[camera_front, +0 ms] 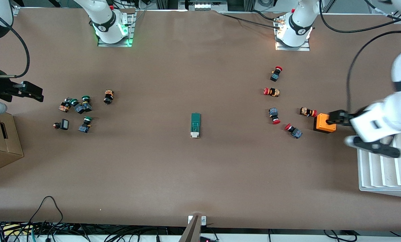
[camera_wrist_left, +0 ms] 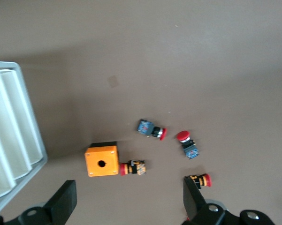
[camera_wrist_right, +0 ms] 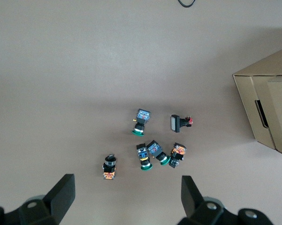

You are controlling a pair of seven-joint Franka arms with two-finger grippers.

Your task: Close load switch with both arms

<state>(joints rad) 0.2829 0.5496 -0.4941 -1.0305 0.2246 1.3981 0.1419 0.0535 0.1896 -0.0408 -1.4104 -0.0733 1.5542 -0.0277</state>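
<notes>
My left gripper (camera_wrist_left: 126,206) hangs with its fingers (camera_wrist_left: 63,202) spread wide and nothing between them, up in the air over the left arm's end of the table. In the front view that left gripper (camera_front: 350,129) sits beside the orange box (camera_front: 324,123), over the edge of the white ribbed tray (camera_front: 385,168). From my left wrist I look down on the orange box (camera_wrist_left: 102,161) with its round hole, a red-capped button (camera_wrist_left: 133,168) touching its side, and three more red-capped buttons (camera_wrist_left: 151,130) scattered just past it; the tray's rim (camera_wrist_left: 30,126) runs along one edge.

My right gripper (camera_wrist_right: 126,201) is likewise released, fingers (camera_wrist_right: 61,196) wide apart and empty, held in the air over the right arm's end of the table. In the front view the right gripper (camera_front: 31,91) shows near the cardboard box (camera_front: 0,143). Below my right wrist lies a cluster of green-capped buttons (camera_wrist_right: 150,152), with the cardboard box (camera_wrist_right: 267,108) off to one side.

The load switch (camera_front: 195,125) lies flat in the middle of the table, well apart from both of my grippers, between the green-capped buttons (camera_front: 79,107) and the red-capped buttons (camera_front: 277,101). Its white end points toward the front camera. Neither gripper touches it.
</notes>
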